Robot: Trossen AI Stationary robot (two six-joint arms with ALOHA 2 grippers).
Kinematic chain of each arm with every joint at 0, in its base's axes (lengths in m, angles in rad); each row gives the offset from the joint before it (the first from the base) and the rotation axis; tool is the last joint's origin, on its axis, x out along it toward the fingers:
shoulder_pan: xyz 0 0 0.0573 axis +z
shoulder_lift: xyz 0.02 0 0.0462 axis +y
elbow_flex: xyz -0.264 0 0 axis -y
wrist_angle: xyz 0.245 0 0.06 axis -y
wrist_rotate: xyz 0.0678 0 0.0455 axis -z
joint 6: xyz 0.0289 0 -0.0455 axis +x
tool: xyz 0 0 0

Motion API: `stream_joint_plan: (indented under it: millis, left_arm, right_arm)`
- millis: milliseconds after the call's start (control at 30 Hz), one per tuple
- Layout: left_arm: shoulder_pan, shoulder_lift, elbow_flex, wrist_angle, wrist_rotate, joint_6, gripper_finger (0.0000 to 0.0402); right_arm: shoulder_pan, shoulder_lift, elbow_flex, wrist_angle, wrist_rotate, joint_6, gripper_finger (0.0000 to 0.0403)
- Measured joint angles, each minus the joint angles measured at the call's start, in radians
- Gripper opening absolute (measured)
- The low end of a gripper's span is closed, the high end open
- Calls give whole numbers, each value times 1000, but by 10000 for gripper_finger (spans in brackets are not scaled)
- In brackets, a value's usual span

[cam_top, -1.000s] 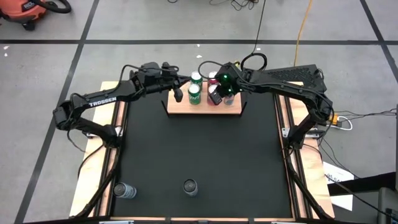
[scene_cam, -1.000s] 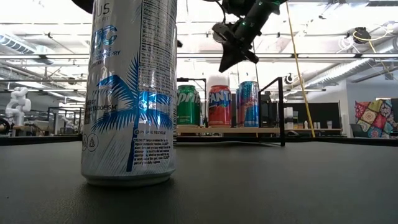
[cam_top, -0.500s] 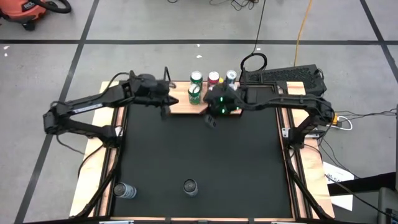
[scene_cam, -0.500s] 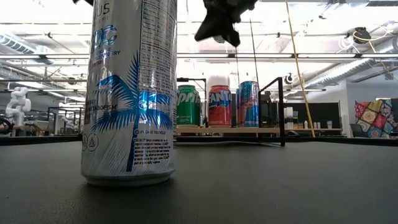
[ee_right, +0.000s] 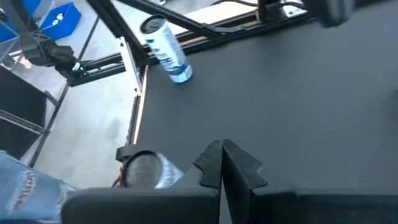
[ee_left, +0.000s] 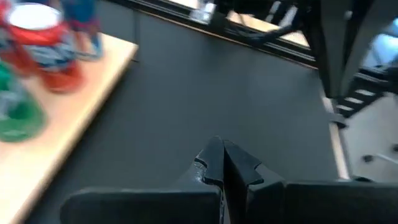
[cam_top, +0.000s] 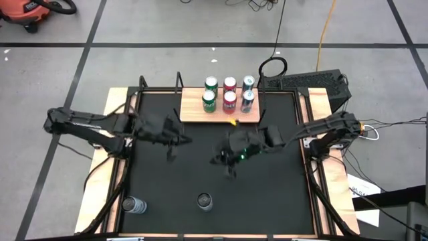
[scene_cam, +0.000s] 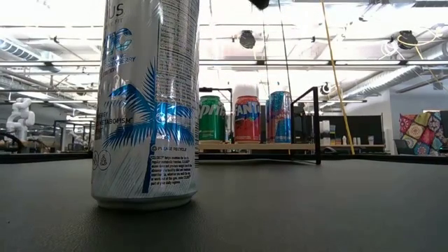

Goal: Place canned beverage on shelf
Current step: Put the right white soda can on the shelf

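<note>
Shelf [cam_top: 221, 110] sits at the table's far edge, centre, light-wood board with black rod uprights. Six cans on it in two rows of three: green cans [cam_top: 208, 101] on the left, red cans [cam_top: 229, 100] in the middle, blue cans [cam_top: 247, 100] on the right. Two more silver cans stand on the near part of the black table [cam_top: 267, 201]: near-centre can [cam_top: 204, 201] and near-left corner can [cam_top: 134, 205], well apart from the shelf. Left gripper [cam_top: 170, 155] hangs over the table's left-middle, fingers pressed together, holding nothing. Right gripper [cam_top: 229, 172] over mid-table, fingers also closed tight and empty.
</note>
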Motion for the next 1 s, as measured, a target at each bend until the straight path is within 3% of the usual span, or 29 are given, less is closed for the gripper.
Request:
stream_joint_plan:
  millis: [233,433,767,1000]
  left_arm:
    - [-300,26,1,187,-90,-83,0]
    - [-506,43,2,205,-182,-122,0]
    - [-616,161,2,216,-209,-257,10]
    - [-630,251,2,217,-216,-269,105]
  right_arm:
    - [190,28,0,127,201,17,0]
    - [257,118,0,241,225,27,26]
    - [290,210,0,264,221,90,185]
    - [292,210,0,211,237,123,286]
